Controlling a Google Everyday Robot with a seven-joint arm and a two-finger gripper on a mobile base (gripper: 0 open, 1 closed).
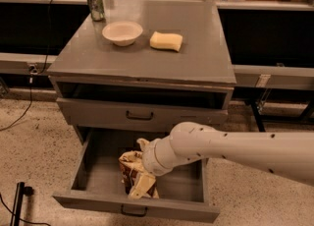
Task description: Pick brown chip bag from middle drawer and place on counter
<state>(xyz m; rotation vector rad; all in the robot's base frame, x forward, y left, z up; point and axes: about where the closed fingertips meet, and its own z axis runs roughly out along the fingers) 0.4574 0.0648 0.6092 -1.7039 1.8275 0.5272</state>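
Observation:
The brown chip bag [128, 165] stands crumpled in the pulled-out middle drawer [98, 171], near its middle front. My gripper [141, 181] reaches down into the drawer from the right and is right at the bag, covering its right side. The white arm [235, 149] crosses over the drawer's right half. The grey counter [196, 58] is the cabinet's flat top, above the drawers.
On the counter stand a white bowl [122, 32], a yellow sponge [166, 41] and a can [95, 4] at the back left. A shut drawer front [140, 114] sits above the open one. A dark stand [17, 203] and cable lie on the floor at left.

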